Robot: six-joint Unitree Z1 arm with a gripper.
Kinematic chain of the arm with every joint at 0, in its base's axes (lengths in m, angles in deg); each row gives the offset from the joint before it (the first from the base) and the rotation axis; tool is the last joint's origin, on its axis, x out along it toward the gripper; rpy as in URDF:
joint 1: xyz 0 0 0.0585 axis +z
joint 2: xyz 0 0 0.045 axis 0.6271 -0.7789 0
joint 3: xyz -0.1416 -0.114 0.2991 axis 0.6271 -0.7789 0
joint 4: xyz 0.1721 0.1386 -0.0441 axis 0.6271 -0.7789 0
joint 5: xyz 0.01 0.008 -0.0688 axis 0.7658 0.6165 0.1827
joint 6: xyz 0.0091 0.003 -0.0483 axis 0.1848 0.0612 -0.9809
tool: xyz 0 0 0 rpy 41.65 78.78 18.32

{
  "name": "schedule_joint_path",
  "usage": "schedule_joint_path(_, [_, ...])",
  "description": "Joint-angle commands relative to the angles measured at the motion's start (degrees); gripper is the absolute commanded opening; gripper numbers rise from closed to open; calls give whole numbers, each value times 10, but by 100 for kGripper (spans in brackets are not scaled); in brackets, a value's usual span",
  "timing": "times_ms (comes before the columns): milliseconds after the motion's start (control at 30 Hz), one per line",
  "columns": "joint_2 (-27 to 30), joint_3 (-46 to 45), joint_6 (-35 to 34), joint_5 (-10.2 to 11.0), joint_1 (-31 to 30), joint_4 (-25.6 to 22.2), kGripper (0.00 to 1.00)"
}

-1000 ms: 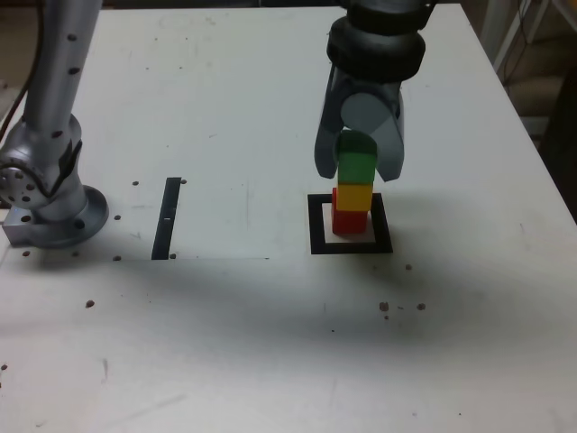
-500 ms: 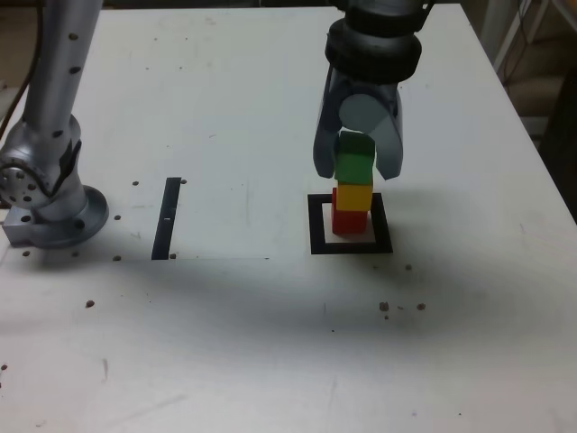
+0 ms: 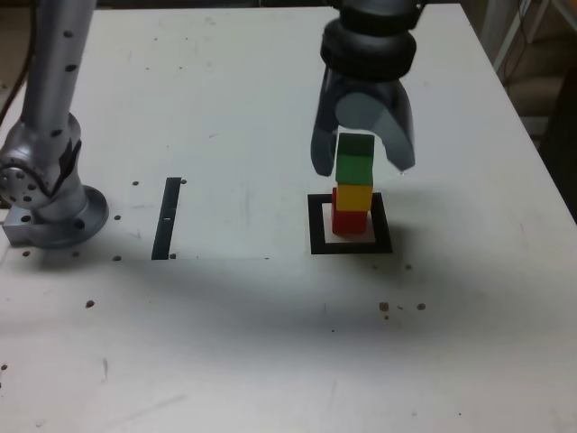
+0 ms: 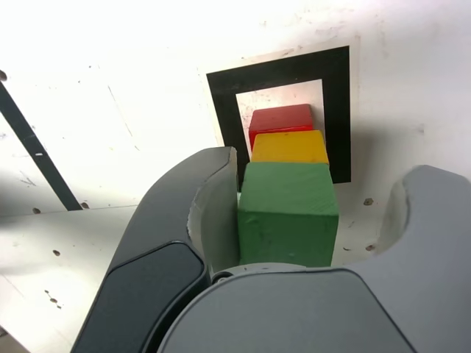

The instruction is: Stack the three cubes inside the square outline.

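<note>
My arm's base (image 3: 50, 212) sits at the bench (image 3: 225, 343) edge on the exterior view's left, black strip (image 3: 167, 218) next. Square outline (image 3: 350, 225) holds the stack: red cube (image 3: 350, 220), yellow cube (image 3: 353, 196), green cube (image 3: 354, 160) on top. My tool (image 3: 362, 162) straddles the green one, jaws spread, one side clearly apart from it.

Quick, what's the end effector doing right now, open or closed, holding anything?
End effector: open, jaws spread on either side of the green cube, which sits on top of the stack; a gap shows on one side, so nothing is gripped.
</note>
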State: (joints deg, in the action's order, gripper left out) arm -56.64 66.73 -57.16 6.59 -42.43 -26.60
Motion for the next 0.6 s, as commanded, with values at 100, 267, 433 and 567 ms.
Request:
schedule_joint_path(100, [46,-26,0,13,1,15,100])
schedule_joint_path(267, [92,-64,0,21,1,28,100])
schedule_joint_path(433, [138,-112,0,24,1,39,100])
schedule_joint_path(567, [171,-162,0,25,1,55,100])
